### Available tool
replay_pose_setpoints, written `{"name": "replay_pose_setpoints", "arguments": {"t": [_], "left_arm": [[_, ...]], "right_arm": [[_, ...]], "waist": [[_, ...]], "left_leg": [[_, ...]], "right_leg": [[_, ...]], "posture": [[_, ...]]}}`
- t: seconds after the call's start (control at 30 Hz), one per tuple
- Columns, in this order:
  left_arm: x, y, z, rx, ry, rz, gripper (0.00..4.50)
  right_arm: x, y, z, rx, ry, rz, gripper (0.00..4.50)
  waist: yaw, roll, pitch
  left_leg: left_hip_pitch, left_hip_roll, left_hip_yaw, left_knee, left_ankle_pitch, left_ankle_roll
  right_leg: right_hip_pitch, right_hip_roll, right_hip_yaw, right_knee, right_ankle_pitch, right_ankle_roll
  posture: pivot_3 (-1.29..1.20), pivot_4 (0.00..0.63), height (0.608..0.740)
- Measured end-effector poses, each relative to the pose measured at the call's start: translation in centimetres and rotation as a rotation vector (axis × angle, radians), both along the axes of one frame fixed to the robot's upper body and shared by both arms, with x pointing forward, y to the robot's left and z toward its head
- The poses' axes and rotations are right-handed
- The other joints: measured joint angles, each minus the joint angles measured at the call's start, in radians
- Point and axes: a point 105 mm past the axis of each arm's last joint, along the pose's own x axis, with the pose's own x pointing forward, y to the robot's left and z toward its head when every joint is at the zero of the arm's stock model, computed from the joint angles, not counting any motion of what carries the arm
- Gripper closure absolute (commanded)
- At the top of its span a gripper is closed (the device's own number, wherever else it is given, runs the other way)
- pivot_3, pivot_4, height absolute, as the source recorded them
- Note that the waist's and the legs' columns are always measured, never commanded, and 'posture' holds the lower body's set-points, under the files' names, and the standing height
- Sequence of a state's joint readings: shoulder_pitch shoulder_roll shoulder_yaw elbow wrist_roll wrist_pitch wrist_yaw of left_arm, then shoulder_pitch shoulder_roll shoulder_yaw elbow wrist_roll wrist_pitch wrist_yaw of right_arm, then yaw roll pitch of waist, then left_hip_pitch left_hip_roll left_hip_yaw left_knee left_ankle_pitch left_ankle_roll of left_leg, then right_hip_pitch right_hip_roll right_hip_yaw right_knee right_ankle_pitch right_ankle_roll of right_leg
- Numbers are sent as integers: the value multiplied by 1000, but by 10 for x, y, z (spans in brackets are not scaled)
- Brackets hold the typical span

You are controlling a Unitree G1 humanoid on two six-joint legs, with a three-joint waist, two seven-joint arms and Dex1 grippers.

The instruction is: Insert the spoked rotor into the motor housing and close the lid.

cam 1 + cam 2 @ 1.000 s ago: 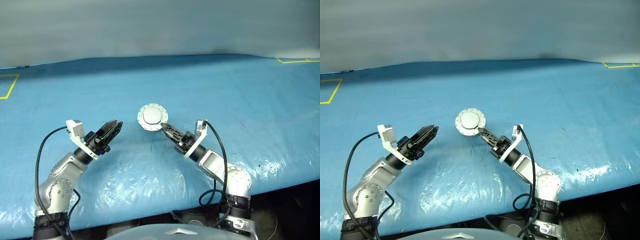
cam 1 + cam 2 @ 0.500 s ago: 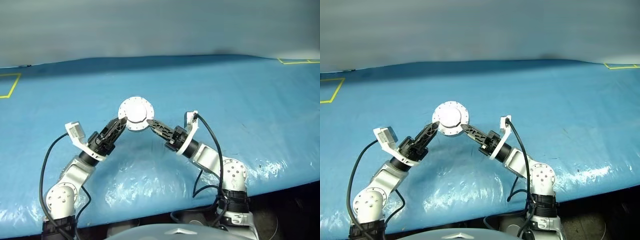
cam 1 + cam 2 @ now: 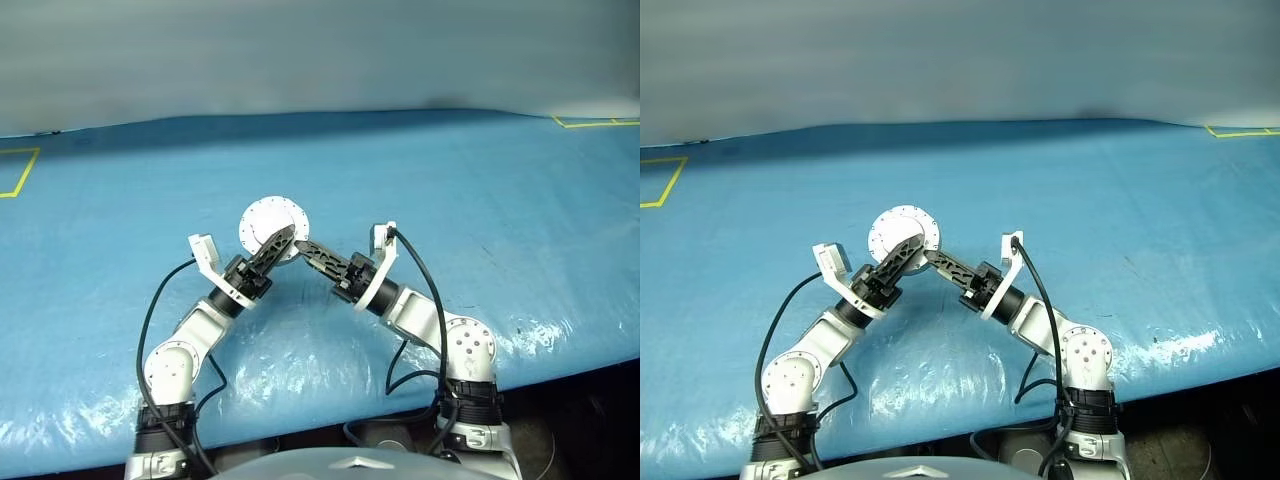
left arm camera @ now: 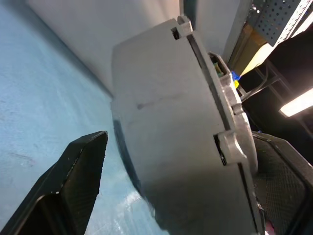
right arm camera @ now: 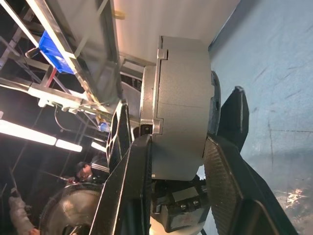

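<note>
Blue cover: glossy plastic sheet [image 3: 480,190] over the whole table, with yellow tape marks near its far corners.

Motor housing: round silver-grey unit [image 3: 268,222], lifted off the sheet and held between the two arms near the middle of the table. Its plain pale face with a ring of small rim tabs is turned toward the head camera.

Lid: appears already seated — the wrist views show a seam and notched tabs around the grey body [image 5: 181,107]; I cannot tell whether it is fully latched.

Spoked rotor: judged to be inside the closed unit, since nothing else lies on the sheet.

Right gripper: [image 3: 303,247] clamped across the thickness of the housing, one finger on each flat face.

Left gripper: [image 3: 902,248] spread wide, its fingers straddling the housing; one finger [image 4: 73,171] stands apart from the grey wall, so no grip on that side.

Progress: insertion and lid placement look done. What seems left — a final press or twist to lock the lid, then setting the unit down.

Risk: the housing hangs on a single pinch at one edge and could tip.
</note>
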State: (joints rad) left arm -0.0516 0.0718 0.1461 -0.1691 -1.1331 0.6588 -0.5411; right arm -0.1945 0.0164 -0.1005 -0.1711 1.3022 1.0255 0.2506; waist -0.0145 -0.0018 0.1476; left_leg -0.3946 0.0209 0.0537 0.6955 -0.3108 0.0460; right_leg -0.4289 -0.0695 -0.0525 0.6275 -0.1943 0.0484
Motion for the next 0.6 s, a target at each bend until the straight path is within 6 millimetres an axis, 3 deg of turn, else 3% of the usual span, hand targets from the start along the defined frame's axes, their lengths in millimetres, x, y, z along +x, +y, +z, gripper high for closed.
{"name": "replay_pose_setpoints", "arguments": {"t": [0.27, 0.6], "left_arm": [[-2, 2, -8, -36, 64, 23, 19], [2, 22, 10, -82, 5, 118, 19]], "right_arm": [[0, 1, -2, -18, 1, -1, 3320], [1, 0, -2, -28, -1, -5, 3320]], "waist": [[3, 0, 0], [3, 0, 0]], "left_leg": [[0, 0, 0, 1, 0, 0], [0, 0, 0, 1, 0, 0]], "right_leg": [[0, 0, 0, 0, 0, 0], [0, 0, 1, 0, 0, 0]], "posture": [[0, 150, 740], [0, 150, 740]]}}
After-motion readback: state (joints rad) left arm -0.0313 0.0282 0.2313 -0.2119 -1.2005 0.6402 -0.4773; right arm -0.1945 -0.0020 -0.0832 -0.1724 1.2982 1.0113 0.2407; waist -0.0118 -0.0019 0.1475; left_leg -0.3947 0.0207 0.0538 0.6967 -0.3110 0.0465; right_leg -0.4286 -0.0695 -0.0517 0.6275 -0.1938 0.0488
